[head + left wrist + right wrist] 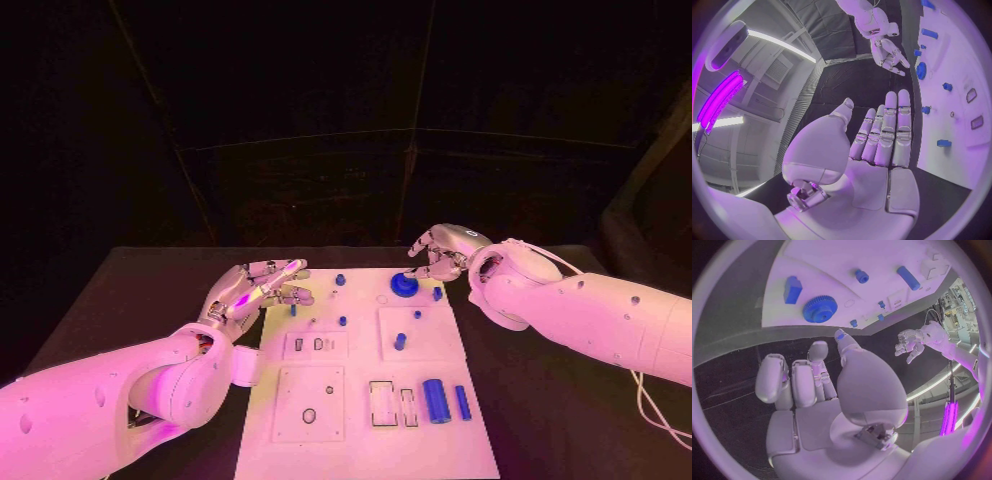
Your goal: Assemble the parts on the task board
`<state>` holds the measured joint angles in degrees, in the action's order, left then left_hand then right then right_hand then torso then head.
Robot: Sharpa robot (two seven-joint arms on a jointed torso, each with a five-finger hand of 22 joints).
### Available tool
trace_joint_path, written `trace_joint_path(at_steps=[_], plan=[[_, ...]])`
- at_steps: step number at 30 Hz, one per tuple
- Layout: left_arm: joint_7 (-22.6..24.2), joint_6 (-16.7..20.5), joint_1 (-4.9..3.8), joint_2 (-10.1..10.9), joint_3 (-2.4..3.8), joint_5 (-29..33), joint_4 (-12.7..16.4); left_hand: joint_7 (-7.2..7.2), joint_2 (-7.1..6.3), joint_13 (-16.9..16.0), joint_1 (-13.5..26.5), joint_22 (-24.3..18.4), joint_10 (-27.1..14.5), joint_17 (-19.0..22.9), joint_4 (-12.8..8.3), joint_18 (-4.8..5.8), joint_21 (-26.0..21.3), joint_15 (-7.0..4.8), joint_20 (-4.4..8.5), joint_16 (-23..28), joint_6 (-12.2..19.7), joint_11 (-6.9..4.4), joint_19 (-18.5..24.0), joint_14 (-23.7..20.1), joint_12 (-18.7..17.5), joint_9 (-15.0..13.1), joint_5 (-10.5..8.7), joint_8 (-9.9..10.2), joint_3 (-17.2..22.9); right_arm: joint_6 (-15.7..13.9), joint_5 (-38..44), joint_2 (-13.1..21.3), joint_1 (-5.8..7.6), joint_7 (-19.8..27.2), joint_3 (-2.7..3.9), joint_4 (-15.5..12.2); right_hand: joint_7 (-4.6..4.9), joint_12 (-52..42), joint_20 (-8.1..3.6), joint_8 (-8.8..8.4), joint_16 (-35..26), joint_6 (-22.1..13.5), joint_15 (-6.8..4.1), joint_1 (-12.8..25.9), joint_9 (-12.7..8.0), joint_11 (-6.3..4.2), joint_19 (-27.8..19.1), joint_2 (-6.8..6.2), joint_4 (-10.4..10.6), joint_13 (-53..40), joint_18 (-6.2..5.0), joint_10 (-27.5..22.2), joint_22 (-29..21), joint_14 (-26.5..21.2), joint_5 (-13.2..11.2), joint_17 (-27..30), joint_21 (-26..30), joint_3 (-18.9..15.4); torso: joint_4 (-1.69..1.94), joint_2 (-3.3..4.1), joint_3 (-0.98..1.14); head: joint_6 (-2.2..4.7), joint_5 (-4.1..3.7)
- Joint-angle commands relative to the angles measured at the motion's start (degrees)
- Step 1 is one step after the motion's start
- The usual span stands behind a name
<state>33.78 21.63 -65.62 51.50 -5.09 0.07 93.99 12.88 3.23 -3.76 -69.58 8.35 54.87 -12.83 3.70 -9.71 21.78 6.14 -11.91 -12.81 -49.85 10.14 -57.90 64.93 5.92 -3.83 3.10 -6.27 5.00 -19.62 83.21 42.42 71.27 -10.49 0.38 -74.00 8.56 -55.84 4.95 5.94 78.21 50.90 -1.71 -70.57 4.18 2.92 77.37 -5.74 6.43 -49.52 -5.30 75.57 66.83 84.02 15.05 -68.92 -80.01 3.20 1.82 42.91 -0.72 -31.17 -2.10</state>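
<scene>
The white task board [368, 425] lies in the middle of the black table. A blue gear [404, 285] sits near its far edge, with small blue pegs [400, 342] around it. A thick blue cylinder [436, 400] and a thinner one [463, 402] lie at its near right. My left hand [260, 285] hovers at the board's far left corner, palm flat and fingers [892, 125] stretched out, holding nothing. My right hand [440, 252] hangs just beyond the far right corner, close to the gear [820, 308], fingers [792, 382] apart and empty.
Rectangular slots [382, 402] and round holes [309, 415] are cut into the board's near half. A blue block [792, 289] stands next to the gear. Bare black table [130, 300] lies on both sides of the board.
</scene>
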Motion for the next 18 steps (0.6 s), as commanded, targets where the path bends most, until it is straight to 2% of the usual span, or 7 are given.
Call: trace_joint_path(at_steps=[1,7,10,14,18], plan=[[-0.03,-1.45,-0.07,-0.22,0.05,-0.05,-0.1,0.36,0.54,0.01,0.03,-0.1,-0.15,-0.09,-0.38,-0.7,-0.34,0.36,-0.42,0.3,0.17,0.01,-0.06,-0.22,-0.24,0.02,-0.2,0.36,0.0,5.24,-2.07,0.11,0.23,-3.52,0.11,-0.02,-0.04,-5.43,0.32,0.31,1.72,-2.43,0.76,-1.06,-0.06,0.68,0.47,-0.06,2.49,-6.2,0.97,-0.61,1.48,2.92,1.28,-2.61,-0.86,-1.75,-0.05,0.07,0.05,0.06,-0.16],[-0.13,-1.66,-0.07,-0.51,0.05,-0.04,-0.5,0.36,0.72,0.01,-0.18,-0.15,-0.11,-0.2,-0.6,-0.7,-0.38,0.36,-0.42,0.41,0.15,0.01,-0.06,-0.22,-0.33,0.02,-0.2,0.43,0.18,8.28,-1.35,-0.69,0.29,-3.86,0.15,1.19,0.13,-9.98,0.56,1.86,2.99,-3.27,0.95,-3.1,0.14,0.68,1.14,0.48,4.31,-11.68,1.25,-0.06,3.33,3.04,1.61,-4.65,-1.85,-3.09,0.15,0.09,0.07,-0.06,-0.15],[-0.17,-1.69,-0.06,-0.57,0.05,-0.04,-0.67,0.38,0.92,0.01,-0.38,-0.19,-0.1,-0.31,-0.8,-0.7,-0.4,0.36,-0.42,0.51,0.14,0.02,-0.07,-0.21,-0.43,0.02,-0.19,0.5,0.39,10.18,-1.02,-1.36,0.3,-3.3,0.15,1.73,-0.03,-12.49,0.57,2.29,3.75,-3.55,0.91,-3.86,0.13,0.59,1.62,0.12,4.6,-14.65,1.43,1.08,4.37,3.25,1.99,-5.94,-2.35,-3.75,0.25,0.16,0.11,-0.19,-0.13],[-0.2,-1.71,-0.06,-0.61,0.05,-0.05,-0.77,0.39,1.08,0.01,-0.52,-0.23,-0.09,-0.41,-0.95,-0.71,-0.42,0.36,-0.42,0.58,0.13,0.02,-0.08,-0.2,-0.5,0.02,-0.19,0.56,0.58,12.16,-0.5,-2.09,0.3,-2.7,0.14,2.25,-0.23,-14.97,0.52,2.78,4.79,-3.59,0.83,-5.03,0.13,0.43,2.14,-0.11,4.67,-17.62,1.64,2.23,5.51,3.54,1.61,-7.74,-2.92,-4.34,0.16,0.17,0.1,-0.08,-0.17],[-0.28,-1.91,-0.05,-0.65,0.05,-0.05,-0.81,0.39,1.29,0.01,-0.98,-0.3,-0.06,-0.61,-1.48,-0.71,-0.46,0.36,-0.42,0.76,0.11,0.03,-0.11,-0.17,-0.67,0.02,-0.19,0.7,1.05,13.58,-0.04,-2.75,0.3,-2.29,0.14,2.85,-0.4,-16.95,0.45,3.37,5.71,-3.3,0.74,-6.65,0.15,0.3,2.75,0.38,4.22,-20.05,1.87,3.17,6.78,3.8,0.52,-9.35,-3.53,-4.43,0.08,0.16,0.07,-0.34,-0.27]])
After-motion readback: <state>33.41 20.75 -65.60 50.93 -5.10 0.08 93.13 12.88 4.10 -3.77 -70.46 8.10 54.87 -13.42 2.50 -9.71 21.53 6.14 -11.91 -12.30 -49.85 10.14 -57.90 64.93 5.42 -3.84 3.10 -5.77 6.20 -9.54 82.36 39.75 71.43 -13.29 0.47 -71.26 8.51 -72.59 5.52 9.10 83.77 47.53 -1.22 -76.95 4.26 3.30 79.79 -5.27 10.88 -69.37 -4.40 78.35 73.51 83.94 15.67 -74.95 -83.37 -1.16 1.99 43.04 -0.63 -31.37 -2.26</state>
